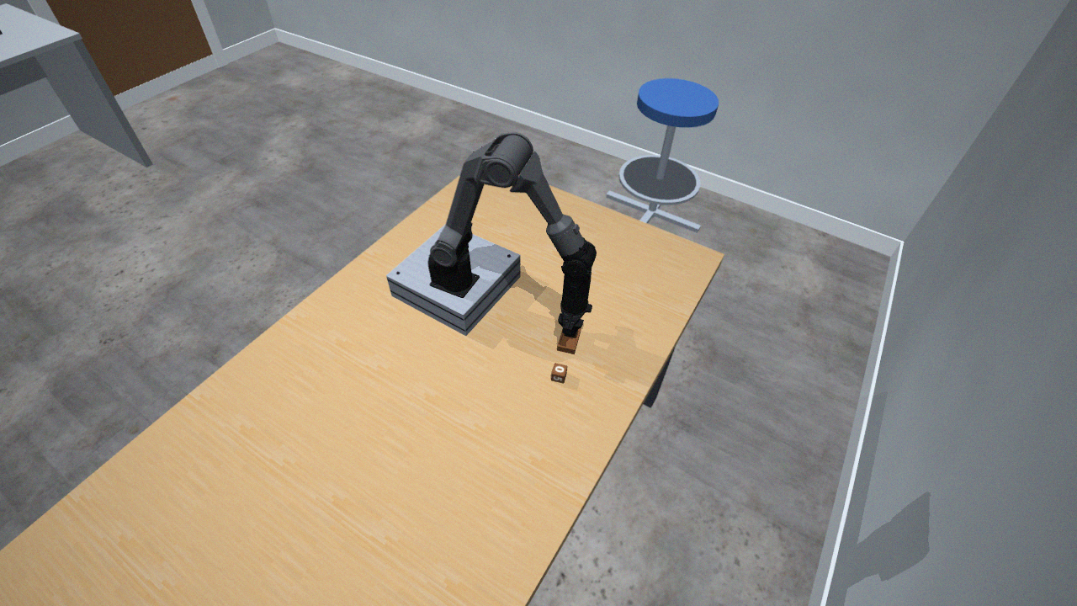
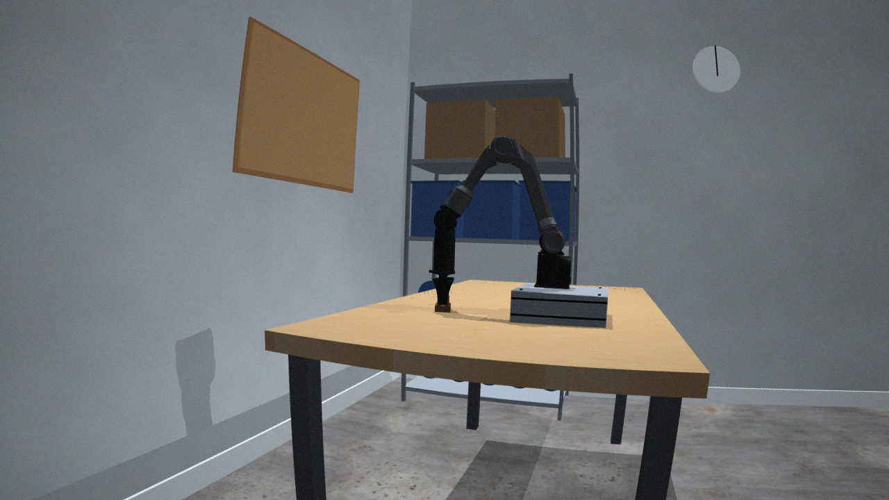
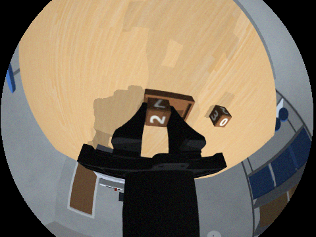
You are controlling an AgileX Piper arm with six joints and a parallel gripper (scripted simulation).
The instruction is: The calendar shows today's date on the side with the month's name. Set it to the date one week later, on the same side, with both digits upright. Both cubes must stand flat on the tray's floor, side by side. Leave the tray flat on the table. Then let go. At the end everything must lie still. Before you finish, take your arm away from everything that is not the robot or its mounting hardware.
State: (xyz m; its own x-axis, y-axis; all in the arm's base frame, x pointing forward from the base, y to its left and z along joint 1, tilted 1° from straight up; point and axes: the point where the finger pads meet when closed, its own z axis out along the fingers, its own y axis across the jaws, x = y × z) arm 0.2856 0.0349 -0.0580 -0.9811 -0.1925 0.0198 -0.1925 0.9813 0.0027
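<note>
My gripper (image 3: pixel 157 109) points straight down and is shut on a brown digit cube (image 3: pixel 157 114); the cube's face toward the wrist camera shows a 2 and another face a 7. The cube sits in the small brown tray (image 3: pixel 176 102) (image 1: pixel 568 343), which lies on the table near the right edge. The second brown cube (image 3: pixel 220 116) lies on the table outside the tray, a short way to its side; it shows a 0 on top in the top view (image 1: pixel 559 372). In the exterior view the gripper (image 2: pixel 442 298) stands low over the tray, which is mostly hidden.
The arm's grey base block (image 1: pixel 453 280) stands on the table just left of the tray. The table's right edge (image 1: pixel 677 332) runs to the right of the tray. A blue stool (image 1: pixel 672 143) stands on the floor beyond the table.
</note>
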